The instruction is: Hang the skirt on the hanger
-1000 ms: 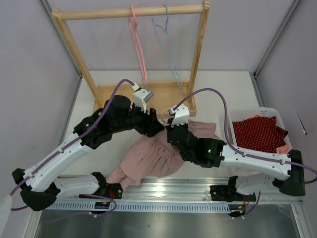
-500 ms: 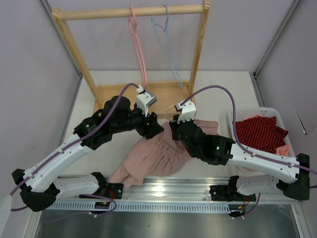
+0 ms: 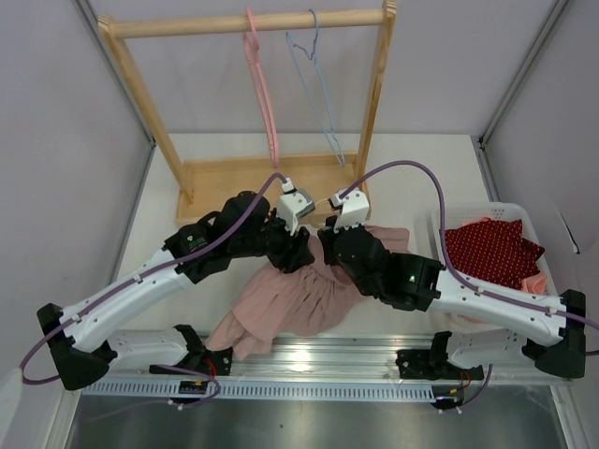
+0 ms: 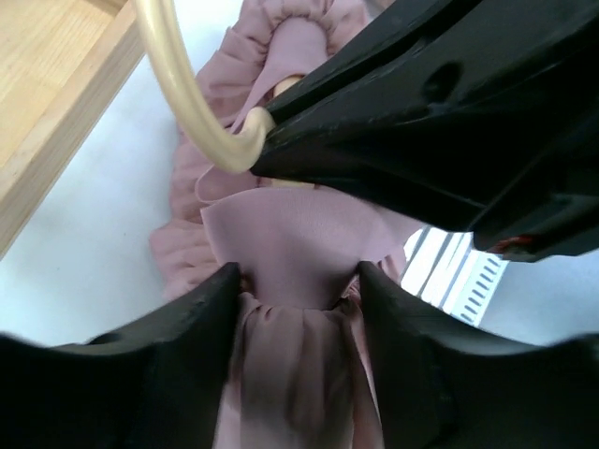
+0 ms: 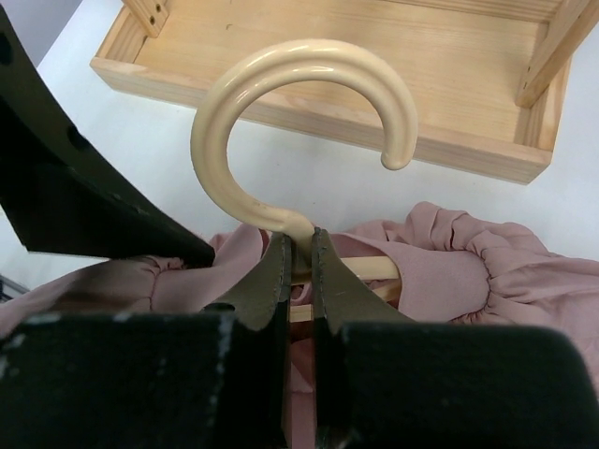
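A dusty pink skirt (image 3: 281,304) hangs over the table between the arms. My right gripper (image 5: 299,245) is shut on the neck of a cream hanger (image 5: 281,84), whose hook curves up above my fingers; its bar sits inside the skirt's gathered waistband (image 5: 487,271). My left gripper (image 4: 298,273) is closing on a fold of the pink skirt (image 4: 290,243), with the fabric bunched between its black fingers (image 4: 201,318). The hanger's hook also shows in the left wrist view (image 4: 187,94). In the top view both grippers meet over the skirt's top edge (image 3: 314,245).
A wooden clothes rack (image 3: 253,23) stands at the back with a pink hanger (image 3: 262,94) and a blue wire hanger (image 3: 318,84); its wooden base (image 3: 262,178) lies just behind the grippers. A white basket (image 3: 519,213) with red dotted cloth (image 3: 487,251) sits at the right.
My left gripper has moved right and toward the right gripper, coming down onto the skirt's top edge. My right gripper shifted slightly back with the hanger, then held.
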Controlling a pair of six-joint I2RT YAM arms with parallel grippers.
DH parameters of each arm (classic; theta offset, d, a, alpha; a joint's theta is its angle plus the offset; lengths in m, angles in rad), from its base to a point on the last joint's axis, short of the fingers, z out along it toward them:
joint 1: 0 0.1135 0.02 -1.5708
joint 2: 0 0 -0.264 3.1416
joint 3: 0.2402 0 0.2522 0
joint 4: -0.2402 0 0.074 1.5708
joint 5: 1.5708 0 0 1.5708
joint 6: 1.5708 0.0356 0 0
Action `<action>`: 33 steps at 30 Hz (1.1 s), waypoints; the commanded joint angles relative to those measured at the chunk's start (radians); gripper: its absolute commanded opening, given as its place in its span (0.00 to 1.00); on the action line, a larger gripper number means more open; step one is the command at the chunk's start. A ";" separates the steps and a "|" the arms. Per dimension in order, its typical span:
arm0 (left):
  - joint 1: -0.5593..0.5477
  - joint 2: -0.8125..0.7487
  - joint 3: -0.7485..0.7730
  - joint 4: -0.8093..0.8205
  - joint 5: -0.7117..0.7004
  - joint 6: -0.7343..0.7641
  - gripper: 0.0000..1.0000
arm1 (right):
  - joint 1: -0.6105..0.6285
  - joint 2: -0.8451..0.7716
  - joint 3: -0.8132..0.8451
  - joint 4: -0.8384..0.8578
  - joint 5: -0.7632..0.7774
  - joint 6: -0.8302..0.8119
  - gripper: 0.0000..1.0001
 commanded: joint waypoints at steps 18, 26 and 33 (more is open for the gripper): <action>-0.012 -0.187 -0.070 -0.034 -0.118 -0.100 0.00 | -0.159 -0.127 0.012 -0.068 -0.050 0.087 0.63; -0.011 -0.282 -0.077 -0.146 -0.225 -0.180 0.00 | -0.257 -0.170 0.012 -0.096 -0.077 0.097 0.77; -0.009 -0.329 -0.096 -0.236 -0.301 -0.230 0.00 | -0.312 -0.204 0.003 -0.038 -0.231 0.095 0.88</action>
